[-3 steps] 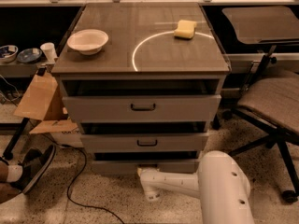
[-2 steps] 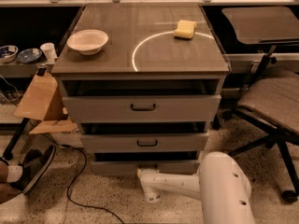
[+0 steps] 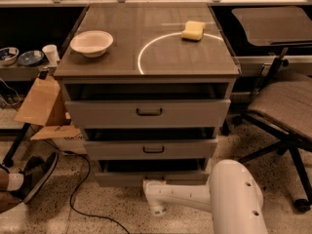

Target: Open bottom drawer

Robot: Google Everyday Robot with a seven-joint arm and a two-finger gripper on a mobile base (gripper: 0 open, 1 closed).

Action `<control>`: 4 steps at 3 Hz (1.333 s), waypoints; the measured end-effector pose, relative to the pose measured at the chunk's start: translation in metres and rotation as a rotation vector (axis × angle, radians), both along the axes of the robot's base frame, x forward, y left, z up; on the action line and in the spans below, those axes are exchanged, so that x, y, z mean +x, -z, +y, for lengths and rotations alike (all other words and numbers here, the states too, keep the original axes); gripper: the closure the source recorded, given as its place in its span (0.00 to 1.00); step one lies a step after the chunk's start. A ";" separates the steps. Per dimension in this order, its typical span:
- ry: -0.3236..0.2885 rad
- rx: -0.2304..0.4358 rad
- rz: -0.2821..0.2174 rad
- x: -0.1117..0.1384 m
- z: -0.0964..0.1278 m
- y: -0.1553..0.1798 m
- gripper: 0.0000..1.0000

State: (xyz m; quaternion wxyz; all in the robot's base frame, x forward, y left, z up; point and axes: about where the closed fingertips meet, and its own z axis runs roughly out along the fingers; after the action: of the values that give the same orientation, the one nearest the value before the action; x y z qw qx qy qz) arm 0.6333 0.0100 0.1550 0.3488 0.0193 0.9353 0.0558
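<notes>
Moved slightly since a second ago: white arm [image 3: 187, 196] low over the floor, tool [image 3: 155, 204] just in front of the bottom drawer [image 3: 122, 178], lowest tier of the grey cabinet [image 3: 146, 69], front pulled slightly out. Impossible to tell how wide the tool stands. On top, white bowl [image 3: 91, 43] left, yellow sponge [image 3: 193, 30] right. Office chair [image 3: 287, 104] close on the right; cardboard [image 3: 41, 101], black cable [image 3: 77, 199] and shoe [image 3: 36, 175] on the left

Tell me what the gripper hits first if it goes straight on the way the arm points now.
Probably the black cable on the floor. The gripper sits low before the bottom drawer, arm lying leftward along it; that line crosses floor, then the cable. Depth is unclear.
</notes>
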 end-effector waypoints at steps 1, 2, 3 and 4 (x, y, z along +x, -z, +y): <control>0.000 0.000 0.000 0.000 0.000 -0.001 1.00; 0.030 -0.007 0.024 -0.013 -0.012 0.009 1.00; 0.031 -0.007 0.024 -0.013 -0.012 0.005 1.00; 0.057 -0.011 0.041 -0.017 -0.027 0.010 1.00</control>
State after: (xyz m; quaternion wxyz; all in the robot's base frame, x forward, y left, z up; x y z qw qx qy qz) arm 0.6164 -0.0168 0.1447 0.3312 0.0451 0.9416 0.0405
